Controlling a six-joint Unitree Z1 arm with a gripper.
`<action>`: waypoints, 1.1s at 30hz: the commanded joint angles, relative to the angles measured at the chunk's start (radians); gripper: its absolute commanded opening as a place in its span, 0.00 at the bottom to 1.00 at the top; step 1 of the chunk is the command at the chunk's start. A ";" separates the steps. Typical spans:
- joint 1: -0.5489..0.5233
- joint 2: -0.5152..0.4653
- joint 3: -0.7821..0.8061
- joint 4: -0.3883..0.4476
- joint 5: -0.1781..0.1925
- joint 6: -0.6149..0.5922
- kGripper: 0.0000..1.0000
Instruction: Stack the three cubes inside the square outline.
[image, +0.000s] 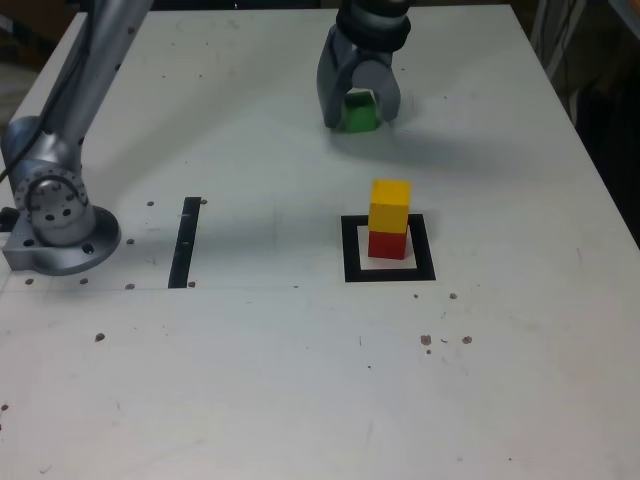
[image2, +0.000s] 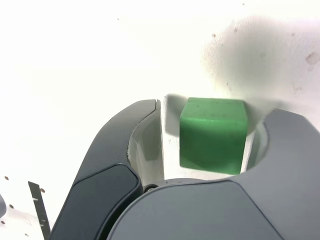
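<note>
Down by the far part of the surface (image: 250, 370), pointing the claw (image: 361, 121) at the green cube (image: 360, 114). Fairly wide in the opening, with one finger on either side of the green cube and no closed grip to see. Showing in the wrist view a plain gap between one finger (image2: 146, 145) and the cube; much nearer to the other finger (image2: 262, 142), without a clear enough look to tell touching from just beside. Resting upright on the surface, with its top and one side in sight from the wrist.

Nearer to the exterior camera, well apart from the claw, sitting inside the square outline (image: 352, 276): the red cube (image: 387, 245), with the yellow cube (image: 390, 205) stacked on top. Looking upright as a pair, and standing clear of the claw. Bordered all around by the black frame, with pale inner area visible beside the red cube.

Farther off, toward the exterior view's left, lying flat: the thin black strip (image: 184, 243), apart from the outline. Beyond the strip, close to the exterior view's left edge, planted on the surface: the round metal base (image: 78, 248), below the pale arm tube (image: 92, 75) slanting up out of view, with a dark cable (image: 68, 85) alongside. Scattered about the surface, small dark specks (image: 426, 340).
</note>
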 joint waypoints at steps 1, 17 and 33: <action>0.007 0.006 0.003 -0.007 0.002 0.005 0.52; 0.008 -0.033 0.012 -0.035 -0.009 0.061 0.27; -0.169 -0.205 -0.127 0.204 -0.058 0.089 0.27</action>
